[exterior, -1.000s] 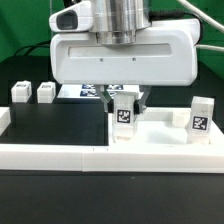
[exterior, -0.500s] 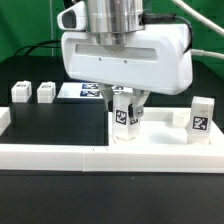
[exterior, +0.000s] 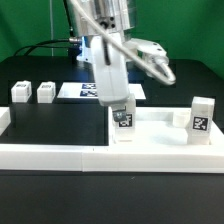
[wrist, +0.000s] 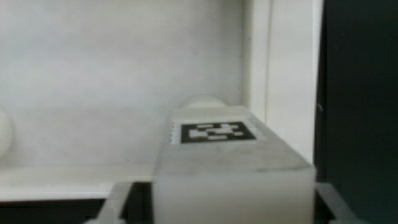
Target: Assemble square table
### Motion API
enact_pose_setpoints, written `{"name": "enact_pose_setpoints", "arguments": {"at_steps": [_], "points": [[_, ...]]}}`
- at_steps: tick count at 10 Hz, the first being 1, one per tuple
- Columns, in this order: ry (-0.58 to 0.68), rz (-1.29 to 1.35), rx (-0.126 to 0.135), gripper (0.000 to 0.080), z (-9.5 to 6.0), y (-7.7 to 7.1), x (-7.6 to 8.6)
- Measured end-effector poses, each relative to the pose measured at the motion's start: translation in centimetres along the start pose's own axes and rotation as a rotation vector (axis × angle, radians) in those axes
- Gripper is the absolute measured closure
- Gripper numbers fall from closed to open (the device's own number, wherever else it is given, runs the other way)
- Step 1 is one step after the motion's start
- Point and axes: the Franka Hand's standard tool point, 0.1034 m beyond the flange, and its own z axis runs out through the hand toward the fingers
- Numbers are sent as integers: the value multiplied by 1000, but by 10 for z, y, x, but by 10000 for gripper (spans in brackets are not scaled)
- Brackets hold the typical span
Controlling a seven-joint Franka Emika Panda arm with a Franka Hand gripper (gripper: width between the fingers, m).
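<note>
The white square table slab point(exterior: 160, 128) lies at the exterior view's right, against the low border wall. My gripper point(exterior: 120, 104) is shut on a white tagged leg point(exterior: 123, 124) that stands upright at the slab's left corner. In the wrist view the leg point(wrist: 222, 160) fills the space between my fingers point(wrist: 125, 203), with the slab's flat face point(wrist: 107, 90) and raised rim point(wrist: 285, 70) behind it. Another leg point(exterior: 200, 116) stands at the slab's right. Two more legs point(exterior: 20, 93) point(exterior: 45, 92) lie on the black table at the left.
The long white border wall point(exterior: 60, 155) runs along the front of the black table. The marker board point(exterior: 80, 91) lies flat behind the gripper. A white piece point(exterior: 4, 118) shows at the left edge.
The gripper has turned about its upright axis, from broadside to the camera to nearly edge-on, with the leg in it. The leg stays at the same corner of the slab.
</note>
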Motion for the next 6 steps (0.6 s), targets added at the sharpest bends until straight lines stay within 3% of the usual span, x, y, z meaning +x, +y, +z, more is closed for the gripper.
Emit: {"name": "enact_pose_setpoints", "arguments": {"at_steps": [2,3,4,5,6], "points": [[1,-30,0,509,0,0,0],[7,-75,8,337,1,0,-1],[21,-222,25,217,3,2,-4],[30,-492,24,217,1,0,-7],[27,-620,25,164,2,0,-12]]}}
